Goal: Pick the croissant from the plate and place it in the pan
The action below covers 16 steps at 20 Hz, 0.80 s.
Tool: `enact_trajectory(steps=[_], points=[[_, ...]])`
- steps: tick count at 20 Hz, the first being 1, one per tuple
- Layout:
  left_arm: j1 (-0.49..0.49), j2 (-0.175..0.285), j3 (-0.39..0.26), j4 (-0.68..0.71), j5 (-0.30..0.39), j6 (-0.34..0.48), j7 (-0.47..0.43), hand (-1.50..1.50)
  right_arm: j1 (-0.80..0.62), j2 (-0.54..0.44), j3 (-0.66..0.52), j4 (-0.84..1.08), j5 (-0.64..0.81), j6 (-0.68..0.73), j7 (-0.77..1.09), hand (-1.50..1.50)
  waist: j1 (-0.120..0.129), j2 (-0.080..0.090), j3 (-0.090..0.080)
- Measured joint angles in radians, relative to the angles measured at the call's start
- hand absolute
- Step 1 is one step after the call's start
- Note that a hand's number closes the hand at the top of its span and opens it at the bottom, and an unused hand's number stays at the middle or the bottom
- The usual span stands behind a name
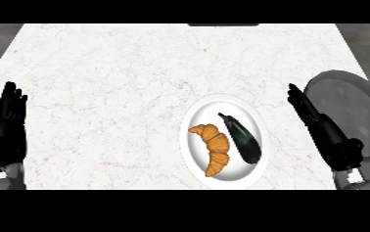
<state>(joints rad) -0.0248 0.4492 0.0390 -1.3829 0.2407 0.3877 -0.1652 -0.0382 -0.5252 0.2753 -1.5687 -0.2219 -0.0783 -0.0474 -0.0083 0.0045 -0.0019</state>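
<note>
Forearms point(351, 178) in smooth grey barely show at the lower corners of the frame, and from them we see two black hands rising. The left hand point(12, 123) is at the far left edge and the right hand point(322, 128) is toward the right edge. Both have their fingers straight and relaxed, pointing to the top of the frame, grasping nothing.

Between them, low and right of centre, lies one white plate point(210, 109), smooth and oval in this view. On it we count two things. One croissant point(212, 148), golden orange, ridged and crescent-shaped, lies on the plate's left half. One eggplant point(241, 138), dark, shiny and long with a narrow upper tip, lies just beside it on the right half.

The croissant is to the left of the right hand's fingers and apart from them, with the eggplant and the plate's right rim between. It is well apart from the left hand, and no finger touches it.

At the right edge we see one pan point(350, 96), round and dull grey with a darker rim, partly cut off. The right hand overlaps its left rim. White marble counter point(108, 69) with faint veins spreads under everything, and one dark strip point(222, 25) sits at its top edge.
</note>
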Motion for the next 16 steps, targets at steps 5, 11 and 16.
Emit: enact_trajectory(steps=[5,11,16], points=[[-0.040,-0.058,-0.111,-0.056,-0.003,-0.081,-0.014,0.00,-0.110,0.083,0.051,-0.045,-0.124,0.173,-0.063,1.50,0.026,0.003,0.004],[-0.043,-0.166,-0.285,-0.119,-0.013,-0.167,-0.026,0.00,-0.190,0.078,0.017,0.066,-0.175,0.346,-0.200,-1.50,0.026,0.002,0.004],[-0.064,-0.201,-0.328,-0.130,-0.026,-0.186,-0.005,0.00,-0.256,0.003,-0.033,0.242,-0.125,0.542,-0.389,-1.50,0.023,0.001,0.004]])
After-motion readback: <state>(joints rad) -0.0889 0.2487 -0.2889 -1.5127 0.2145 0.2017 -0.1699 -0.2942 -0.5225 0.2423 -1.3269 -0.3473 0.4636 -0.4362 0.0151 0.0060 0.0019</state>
